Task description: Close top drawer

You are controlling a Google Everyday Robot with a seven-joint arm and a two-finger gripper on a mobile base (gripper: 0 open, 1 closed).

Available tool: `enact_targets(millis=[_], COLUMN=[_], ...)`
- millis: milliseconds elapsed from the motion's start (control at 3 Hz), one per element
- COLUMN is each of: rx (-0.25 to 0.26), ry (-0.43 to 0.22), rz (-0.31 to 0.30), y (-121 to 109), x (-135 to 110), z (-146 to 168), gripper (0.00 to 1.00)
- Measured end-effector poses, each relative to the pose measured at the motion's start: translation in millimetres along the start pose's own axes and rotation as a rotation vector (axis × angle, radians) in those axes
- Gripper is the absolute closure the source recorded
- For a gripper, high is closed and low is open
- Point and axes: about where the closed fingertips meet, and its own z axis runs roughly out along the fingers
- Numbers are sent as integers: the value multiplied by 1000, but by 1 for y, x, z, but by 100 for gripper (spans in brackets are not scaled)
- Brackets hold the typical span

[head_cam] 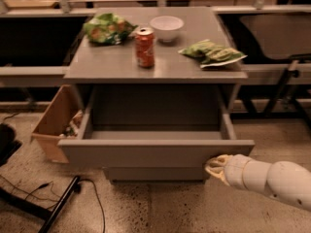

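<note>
1. The gripper (217, 166) sits at the top drawer's (155, 152) lower right front corner; its arm (272, 178) runs off the right edge.
2. The top drawer's front hides most of its floor.
3. The cardboard box (53, 123) holds things too small to tell.

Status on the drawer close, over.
Gripper at top drawer front, lower right. Drawer open, pulled far out. Nothing visible inside blocking it.
</note>
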Motion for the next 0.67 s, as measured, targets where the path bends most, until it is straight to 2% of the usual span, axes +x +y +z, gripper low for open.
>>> enact_targets(millis=[333,667], rx=[0,47], ry=[0,-34], rz=[0,-49], y=[0,-43], x=[0,-15], z=[0,11], gripper=[100,100])
